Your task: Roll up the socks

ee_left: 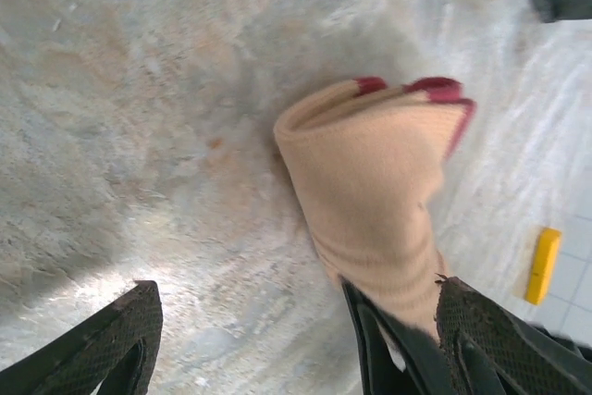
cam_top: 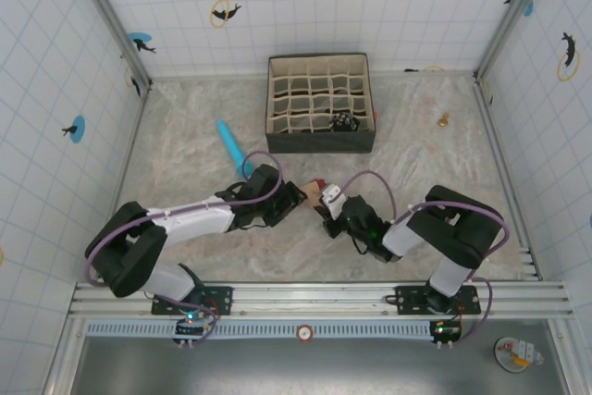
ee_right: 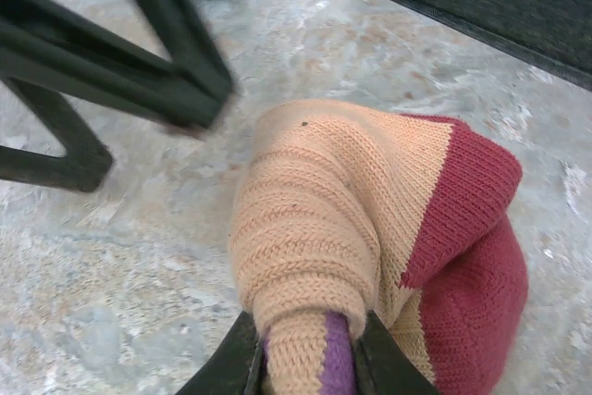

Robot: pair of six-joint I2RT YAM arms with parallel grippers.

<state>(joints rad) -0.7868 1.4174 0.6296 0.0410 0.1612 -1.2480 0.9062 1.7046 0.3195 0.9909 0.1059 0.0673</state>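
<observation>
Sock (ee_right: 351, 228) in peach and maroon sat bunched on the table (cam_top: 185, 145), near the middle between your arms; your right gripper (ee_right: 310, 363) was pinched tight on its end. Your left gripper (ee_left: 305, 339) stood wide apart, gripping nothing; the fabric lay just beside one finger.

Two arms: a left arm (cam_top: 185, 224) and a right arm (cam_top: 444, 228). Each carries one end effector, so there are two: the left end effector (cam_top: 296, 195) and the right end effector (cam_top: 327, 205). There is one table (cam_top: 185, 145). On it are one peach sock (ee_right: 314, 219), one blue cylinder (cam_top: 230, 143), one gridded box (cam_top: 320, 143) and one small gold object (cam_top: 444, 119). One dark striped item (cam_top: 344, 121) sits in a box compartment; the compartments are too small to count. The left wrist view adds one yellow bar (ee_left: 543, 264).
</observation>
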